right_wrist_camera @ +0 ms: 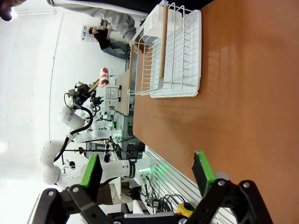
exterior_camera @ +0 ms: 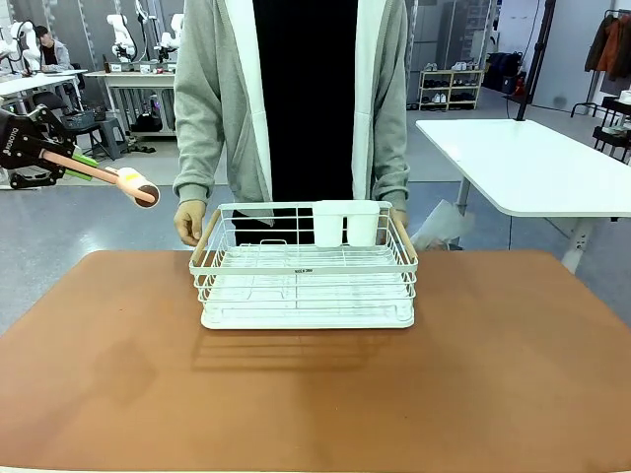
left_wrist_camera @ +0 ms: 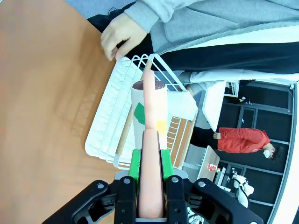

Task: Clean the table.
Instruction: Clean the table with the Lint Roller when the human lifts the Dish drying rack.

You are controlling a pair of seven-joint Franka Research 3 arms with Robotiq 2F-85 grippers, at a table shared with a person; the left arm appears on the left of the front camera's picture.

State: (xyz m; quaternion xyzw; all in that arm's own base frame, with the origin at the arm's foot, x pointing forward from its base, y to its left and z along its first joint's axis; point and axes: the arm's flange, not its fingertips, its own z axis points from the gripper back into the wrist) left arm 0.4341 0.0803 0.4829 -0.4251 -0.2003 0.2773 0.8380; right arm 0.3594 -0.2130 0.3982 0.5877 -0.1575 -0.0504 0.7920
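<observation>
Our left gripper clamps a peach-handled white lint roller; our right gripper hangs, jaws spread, over the matte reddish-brown table; a person's hand holds the white wire rack.

Reddish-brown table, white rack

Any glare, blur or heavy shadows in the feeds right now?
Front view: sharp, with the dish rack casting a soft shadow on the table. Left wrist view: the lint roller handle looks soft up close. Right wrist view: the background is blown out white.

Bright even light; soft shadow on table
</observation>
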